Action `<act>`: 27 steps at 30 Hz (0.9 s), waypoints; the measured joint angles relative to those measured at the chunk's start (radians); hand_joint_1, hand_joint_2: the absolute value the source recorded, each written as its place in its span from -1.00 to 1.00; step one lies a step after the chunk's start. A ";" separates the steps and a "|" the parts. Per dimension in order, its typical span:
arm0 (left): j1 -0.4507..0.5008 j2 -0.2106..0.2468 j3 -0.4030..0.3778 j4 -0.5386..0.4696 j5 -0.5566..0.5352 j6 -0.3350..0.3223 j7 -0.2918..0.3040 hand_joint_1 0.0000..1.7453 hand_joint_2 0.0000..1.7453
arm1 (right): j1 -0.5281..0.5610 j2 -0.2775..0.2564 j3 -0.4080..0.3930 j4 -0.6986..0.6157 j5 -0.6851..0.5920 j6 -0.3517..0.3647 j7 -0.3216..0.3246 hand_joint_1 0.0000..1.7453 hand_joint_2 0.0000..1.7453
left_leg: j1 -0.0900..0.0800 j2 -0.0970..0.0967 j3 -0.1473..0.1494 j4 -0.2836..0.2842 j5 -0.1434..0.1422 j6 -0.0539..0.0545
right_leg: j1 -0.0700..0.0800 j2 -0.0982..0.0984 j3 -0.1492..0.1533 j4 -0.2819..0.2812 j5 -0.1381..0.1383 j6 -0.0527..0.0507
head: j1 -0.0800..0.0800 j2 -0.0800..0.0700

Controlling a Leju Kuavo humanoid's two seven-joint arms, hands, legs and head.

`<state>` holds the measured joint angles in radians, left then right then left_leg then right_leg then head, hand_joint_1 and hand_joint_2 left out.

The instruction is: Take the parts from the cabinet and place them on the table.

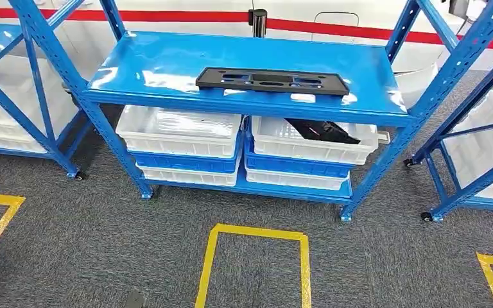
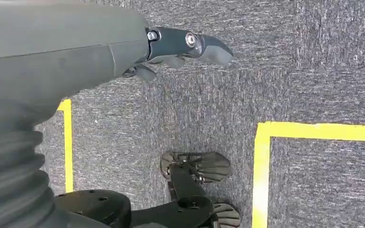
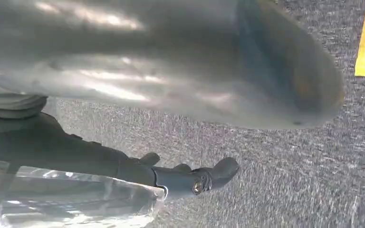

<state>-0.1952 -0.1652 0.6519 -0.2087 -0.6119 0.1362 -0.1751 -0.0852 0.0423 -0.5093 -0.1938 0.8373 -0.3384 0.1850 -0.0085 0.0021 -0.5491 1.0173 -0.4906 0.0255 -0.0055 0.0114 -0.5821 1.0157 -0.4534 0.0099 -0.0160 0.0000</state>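
At 12 o'clock, on shelf [image 1: 167, 64] | part [image 1: 271, 81] lay crosswise | left hand [image 2: 180, 47], right hand [image 3: 190, 178] hung empty, fingers apart, well below.

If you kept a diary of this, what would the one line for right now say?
Stage: before pickup | flat black plastic part on blue metal shelf top | left hand empty, over grey carpet | right hand beside clear plastic, grasp unclear

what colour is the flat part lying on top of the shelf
Black, on the blue shelf; the flat part shows best in the head view.
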 joint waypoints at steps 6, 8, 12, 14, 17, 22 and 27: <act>0.000 0.000 0.000 0.000 0.000 -0.001 0.005 -1.00 1.00 | 0.000 0.000 0.000 0.000 0.009 0.001 0.002 -1.00 -1.00 | 0.003 0.000 0.000 0.000 0.000 0.000 | 0.000 0.000 0.000 0.000 0.000 0.000 | 0.000 0.000; 0.000 0.000 0.000 0.000 0.000 -0.001 0.005 -1.00 1.00 | 0.000 0.000 0.000 0.000 0.013 0.001 0.002 -1.00 -1.00 | 0.004 0.000 0.000 0.000 0.000 0.000 | 0.000 0.000 0.000 0.000 0.000 0.000 | 0.000 0.000; 0.000 0.000 0.000 0.000 0.000 -0.013 0.007 -1.00 1.00 | -0.001 0.000 0.000 0.000 0.019 0.002 0.002 -1.00 1.00 | 0.006 0.000 0.000 0.000 0.000 0.000 | 0.002 0.000 0.000 0.000 0.000 0.000 | 0.000 0.000; 0.000 0.000 0.000 0.000 0.000 -0.019 0.007 -1.00 1.00 | -0.001 0.000 0.000 0.000 0.018 0.002 0.002 -1.00 1.00 | 0.006 0.000 0.000 0.000 0.000 0.000 | 0.002 0.000 -0.001 0.000 0.000 0.000 | 0.000 0.000; 0.000 0.000 0.000 0.000 0.000 -0.019 0.007 -1.00 1.00 | -0.001 0.000 0.000 0.000 0.018 0.002 0.002 -1.00 1.00 | 0.006 0.000 0.000 0.000 0.000 0.000 | 0.002 0.000 -0.001 0.000 0.000 0.000 | 0.000 0.000; 0.000 0.001 0.000 0.000 0.000 -0.042 0.018 -1.00 1.00 | -0.001 0.000 0.000 0.000 0.014 0.016 0.002 -1.00 1.00 | 0.007 0.000 -0.001 0.000 0.000 -0.001 | 0.003 0.000 -0.001 0.000 0.000 -0.001 | 0.000 0.000; 0.003 0.002 -0.002 0.000 0.003 -0.040 0.019 -1.00 1.00 | 0.001 -0.001 0.000 0.000 0.006 0.026 0.010 -1.00 1.00 | 0.007 0.000 -0.001 0.000 0.000 -0.001 | 0.003 0.000 -0.001 0.000 0.000 -0.001 | 0.000 0.000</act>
<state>-0.1921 -0.1629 0.6501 -0.2087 -0.6089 0.0961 -0.1557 -0.0844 0.0416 -0.5093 -0.1942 0.8430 -0.3128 0.1946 -0.0014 0.0022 -0.5500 1.0172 -0.4904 0.0249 -0.0029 0.0114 -0.5828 1.0157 -0.4536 0.0093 -0.0160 0.0000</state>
